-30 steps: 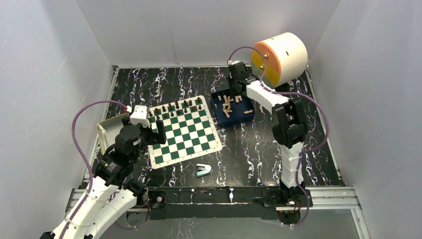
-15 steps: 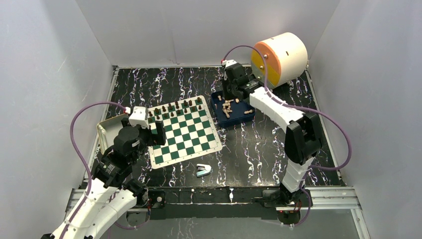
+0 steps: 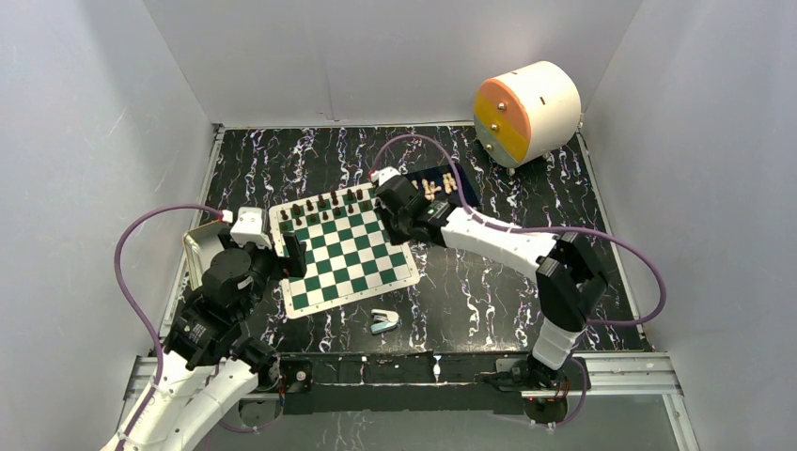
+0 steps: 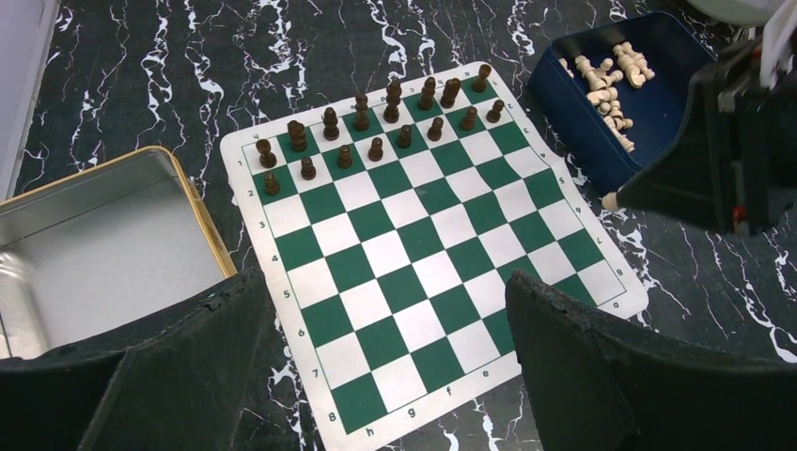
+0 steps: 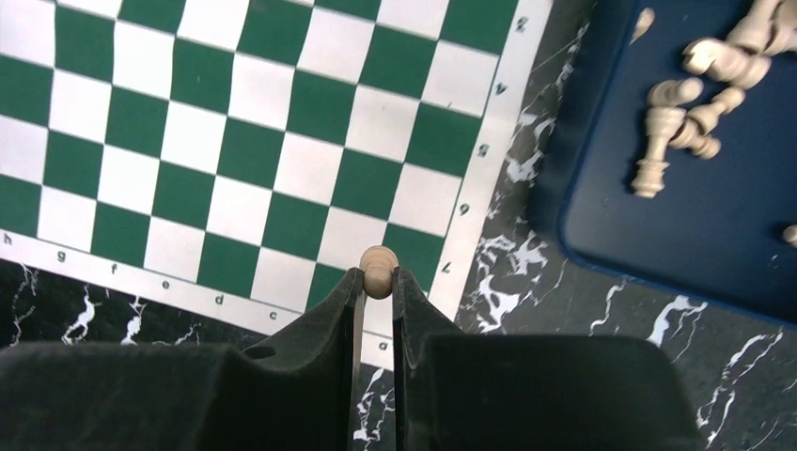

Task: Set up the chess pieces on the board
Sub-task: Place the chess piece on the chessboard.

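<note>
A: risks from here, big to small?

B: desk (image 3: 489, 282) is no worry; board (image 3: 346, 252) is a thin mat lying flat on it; a low fingertip could snag it and drag both rows of dark pieces (image 4: 361, 111) along the far side out of line

A: tray?

B: blue tray (image 5: 677, 244) sits just beside the board's right edge; light pieces (image 5: 669, 94) lie heaped in it on their sides; none stand on the board yet

A: pincers?

B: left pincer (image 4: 385, 280) is spread wide with nothing in it; it hovers over the board's left side by the tin (image 4: 103, 254); if both arms go for the near rows they could clash; right pincer (image 5: 377, 274) is pinching one light pawn (image 5: 379, 266) over the board's tray-side edge

A: how's the grip?

B: tips only, just under the head; the base is hidden, so I can't tell if it hangs straight; my guess is it can pivot or slip; let go tilted, it topples; let go here, it lands on the white border, not a square
</note>
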{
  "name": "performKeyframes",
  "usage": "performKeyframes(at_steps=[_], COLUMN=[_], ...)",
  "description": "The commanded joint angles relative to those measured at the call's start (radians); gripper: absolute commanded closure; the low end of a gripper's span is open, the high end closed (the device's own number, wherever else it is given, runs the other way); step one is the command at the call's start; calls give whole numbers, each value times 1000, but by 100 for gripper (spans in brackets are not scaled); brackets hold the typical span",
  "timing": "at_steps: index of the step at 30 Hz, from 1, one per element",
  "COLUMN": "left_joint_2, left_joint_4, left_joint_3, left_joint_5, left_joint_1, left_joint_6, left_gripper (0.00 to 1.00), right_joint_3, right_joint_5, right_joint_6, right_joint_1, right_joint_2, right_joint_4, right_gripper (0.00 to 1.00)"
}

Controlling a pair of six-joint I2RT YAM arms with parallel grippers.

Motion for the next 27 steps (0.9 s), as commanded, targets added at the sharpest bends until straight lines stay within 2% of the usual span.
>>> performKeyframes(at_steps=[1, 10, 27], left_joint_2=[-8, -18, -25], left_joint_4=[-7, -9, -10], left_joint_3=[4, 2, 0], left_joint_5=[-20, -18, -15], left_joint_1=[-5, -5, -5], left_joint_6=[3, -1, -4], left_gripper=[5, 5, 5], right_joint_3=[-29, -90, -91], right_joint_5=[97, 141, 138], right_joint_6=[41, 66, 80], right_joint_1=[41, 71, 76], right_joint_2=[3, 55, 133], right_joint_4=[20, 45, 57], right_gripper=[82, 82, 81])
